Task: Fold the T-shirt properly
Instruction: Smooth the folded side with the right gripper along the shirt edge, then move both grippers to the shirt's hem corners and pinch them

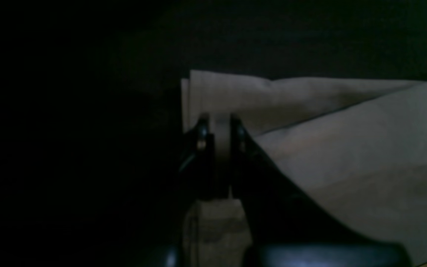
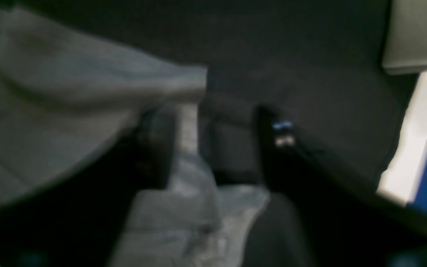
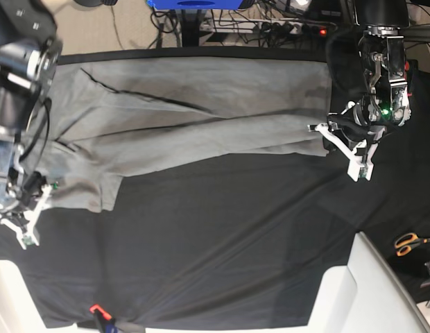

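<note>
The grey T-shirt lies spread lengthwise across the far half of the black tablecloth, with long creases running through it. My left gripper is at the shirt's right end in the base view. In the left wrist view it is shut on a fold of the T-shirt, with cloth showing between the fingers. My right gripper hovers at the shirt's lower left corner. In the blurred right wrist view its jaws stand apart, and a strip of T-shirt hangs beside the left finger.
Orange-handled scissors lie at the right edge of the table. A white surface rises at the near right corner. A small red and black item sits at the near edge. Cables and a blue object lie beyond the far edge.
</note>
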You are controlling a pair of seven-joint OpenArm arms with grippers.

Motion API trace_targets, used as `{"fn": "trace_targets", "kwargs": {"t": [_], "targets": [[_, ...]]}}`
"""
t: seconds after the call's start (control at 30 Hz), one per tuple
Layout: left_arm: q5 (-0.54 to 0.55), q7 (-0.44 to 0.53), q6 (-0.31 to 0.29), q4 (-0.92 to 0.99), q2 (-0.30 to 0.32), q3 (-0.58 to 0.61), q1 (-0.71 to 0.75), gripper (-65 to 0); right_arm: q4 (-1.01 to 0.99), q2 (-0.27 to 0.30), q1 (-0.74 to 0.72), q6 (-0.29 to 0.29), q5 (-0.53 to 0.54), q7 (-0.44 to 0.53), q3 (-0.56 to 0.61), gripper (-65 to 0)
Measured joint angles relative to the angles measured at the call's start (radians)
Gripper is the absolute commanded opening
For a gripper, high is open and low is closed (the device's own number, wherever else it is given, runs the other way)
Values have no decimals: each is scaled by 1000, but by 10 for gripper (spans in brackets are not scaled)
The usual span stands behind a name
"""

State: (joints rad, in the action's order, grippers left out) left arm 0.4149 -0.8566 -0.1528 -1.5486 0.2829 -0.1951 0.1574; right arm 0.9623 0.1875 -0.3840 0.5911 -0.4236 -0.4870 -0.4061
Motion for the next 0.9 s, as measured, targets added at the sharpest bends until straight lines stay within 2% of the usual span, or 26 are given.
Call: {"fn": "trace_targets", "kwargs": {"t": [0.07,0.17,0.37,0.47,0.53,0.67,0.8,0.83,0.9], "targets": [[0,0,0,0,-1,1,2,-650,-86,11,-34,0,-3,30,0,-134],[0,0,0,0,1,0,5,-650,-172,26,-50,1,0,144,0,-135],[0,1,0,1,1,0,6,-650,-408,64,-149,-4,-4,234,0,-144],[1,0,0,2,0,0,6,-650,-475,81,-167,-7,-2,291,-1,-180],[0,0,0,2,-1,0,6,-650,-501,85,-166,-7,-6,286,0,-243],[0,3,0,29,0,0,6,-650,-514,85,-166,-7,-5,286,0,-414],[0,1,0,32,0,0,6,-650,-513,87,-169,-7,-5,285,0,-627],[0,2,0,32,0,0,6,-650,-513,86,-168,-7,-5,285,0,-650],[0,0,0,32,-1,0,7,-650,-513,86,-166,-7,-6,285,0,-645]]}}
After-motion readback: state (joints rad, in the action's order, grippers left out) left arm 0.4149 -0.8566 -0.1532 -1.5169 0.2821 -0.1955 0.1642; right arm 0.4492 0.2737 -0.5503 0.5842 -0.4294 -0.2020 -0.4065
